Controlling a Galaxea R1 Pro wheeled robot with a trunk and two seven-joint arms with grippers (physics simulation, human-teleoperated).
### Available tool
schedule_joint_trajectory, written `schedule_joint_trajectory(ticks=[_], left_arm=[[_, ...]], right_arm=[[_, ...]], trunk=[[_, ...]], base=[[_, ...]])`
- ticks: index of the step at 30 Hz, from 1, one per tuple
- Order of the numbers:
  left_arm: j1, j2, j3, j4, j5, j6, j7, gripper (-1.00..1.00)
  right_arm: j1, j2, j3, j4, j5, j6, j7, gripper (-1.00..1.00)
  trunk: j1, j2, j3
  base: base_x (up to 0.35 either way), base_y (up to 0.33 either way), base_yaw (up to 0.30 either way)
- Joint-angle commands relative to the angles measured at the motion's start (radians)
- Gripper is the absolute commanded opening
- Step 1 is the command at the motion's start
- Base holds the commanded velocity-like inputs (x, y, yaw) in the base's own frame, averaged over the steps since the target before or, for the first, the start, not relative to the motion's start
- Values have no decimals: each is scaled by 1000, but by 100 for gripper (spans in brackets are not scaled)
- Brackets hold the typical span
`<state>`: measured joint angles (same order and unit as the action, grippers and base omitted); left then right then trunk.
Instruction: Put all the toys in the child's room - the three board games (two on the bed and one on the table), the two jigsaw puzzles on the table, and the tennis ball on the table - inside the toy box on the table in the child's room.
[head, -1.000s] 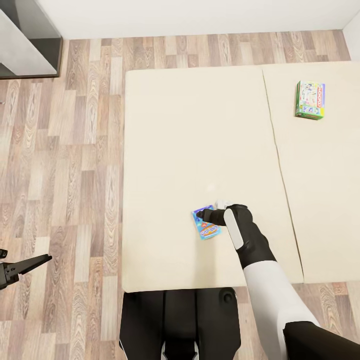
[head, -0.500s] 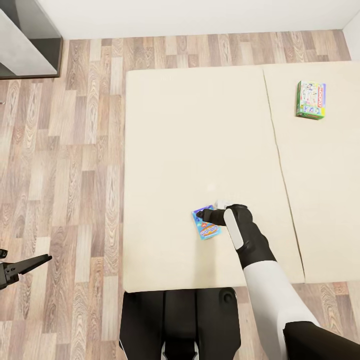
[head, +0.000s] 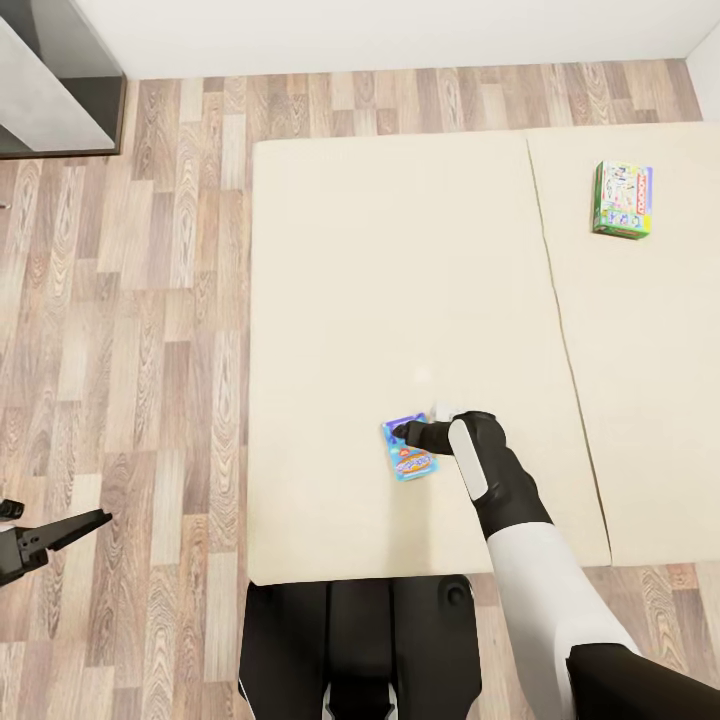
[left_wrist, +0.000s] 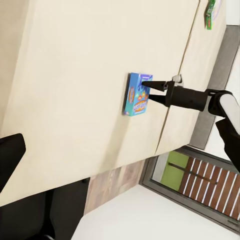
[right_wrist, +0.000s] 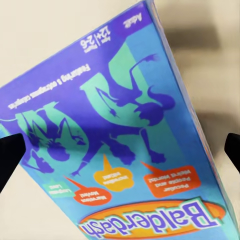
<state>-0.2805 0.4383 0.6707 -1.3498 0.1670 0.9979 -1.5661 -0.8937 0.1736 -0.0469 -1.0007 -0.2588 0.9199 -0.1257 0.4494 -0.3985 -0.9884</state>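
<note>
Left of the bed the left gripper is up in the air, and I cannot tell if it is open or closed. On the bed the right gripper is hardly moving since a second ago, still waiting with its fingers open on each side of the blue box, so I think the grab is not done yet; the box is showing the word "Balderdash". Farther off, the green box is lying on the bed, its words too small to read.

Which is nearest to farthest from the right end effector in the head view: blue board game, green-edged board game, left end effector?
1. Blue board game, on the bed right at the right end effector.
2. Left end effector, out over the floor at the left.
3. Green-edged board game, at the bed's far right.
</note>
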Motion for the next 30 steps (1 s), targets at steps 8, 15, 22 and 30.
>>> schedule_joint_trajectory(ticks=[8, 15, 22, 30], left_arm=[[0, -2, 0, 0, -1, 11, -5, 100], [0, -3, 0, 0, -1, 11, -5, 100], [0, -3, 0, 0, -1, 11, -5, 100], [0, -4, 1, 0, -1, 11, -5, 100]], right_arm=[[0, 1, -2, 0, -27, 2, -9, 100], [0, 1, -2, 1, -31, 3, -9, 100], [0, 1, -2, 1, -31, 3, -9, 100], [0, 1, -2, 1, -32, 4, -9, 100]], trunk=[[1, -2, -1], [1, -2, -1], [1, -2, -1], [1, -2, -1]], base=[[0, 0, 0], [0, 0, 0], [0, 0, 0], [0, 0, 0]])
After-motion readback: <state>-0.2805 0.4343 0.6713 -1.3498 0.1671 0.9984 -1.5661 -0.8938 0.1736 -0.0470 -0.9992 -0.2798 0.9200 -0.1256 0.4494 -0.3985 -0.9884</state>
